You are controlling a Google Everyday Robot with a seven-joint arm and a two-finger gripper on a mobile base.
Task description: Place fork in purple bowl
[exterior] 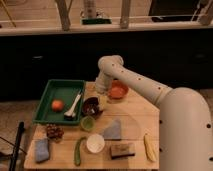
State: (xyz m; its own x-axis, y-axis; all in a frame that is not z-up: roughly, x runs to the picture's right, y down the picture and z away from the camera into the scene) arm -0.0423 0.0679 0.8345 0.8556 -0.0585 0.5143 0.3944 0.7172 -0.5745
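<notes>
The purple bowl is dark, glossy and round. It sits on the wooden table just right of the green tray. My gripper hangs at the end of the white arm, right over the bowl's far right rim, between it and the orange bowl. A white long-handled utensil lies in the tray with its handle pointing toward the tray's far right corner. I cannot tell whether it is the fork. I cannot tell whether the gripper holds anything.
An orange fruit lies in the tray. In front stand a light-green bowl, a white cup, a grey cloth, a sponge, a banana, a green vegetable, a blue cloth and a brown snack.
</notes>
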